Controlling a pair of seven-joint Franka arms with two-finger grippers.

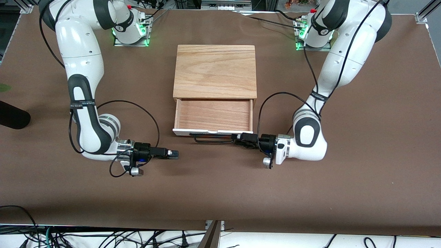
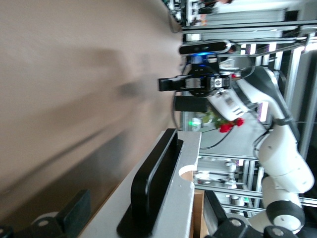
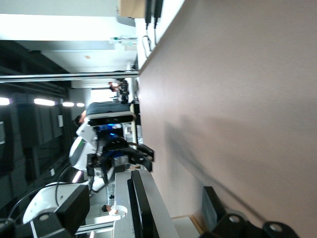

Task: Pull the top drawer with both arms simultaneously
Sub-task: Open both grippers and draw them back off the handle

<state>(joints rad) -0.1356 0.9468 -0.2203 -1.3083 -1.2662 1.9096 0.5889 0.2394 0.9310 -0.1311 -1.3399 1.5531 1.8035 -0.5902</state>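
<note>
Standing well out of the oak box (image 1: 215, 70), the top drawer (image 1: 213, 115) shows its reddish inside, so the pull is judged nearly done. Its black handle (image 1: 210, 139) is met at one end by the left gripper (image 1: 237, 137), whose fingers are wide open. The right gripper (image 1: 174, 154) hovers apart from the handle, fingers wide open and empty; regrasping there would be required next.

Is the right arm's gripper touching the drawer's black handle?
Apart. In the front view, the right gripper sits over bare table toward the right arm's end, with a plain stretch of brown surface between it and the black handle of the top drawer.
</note>
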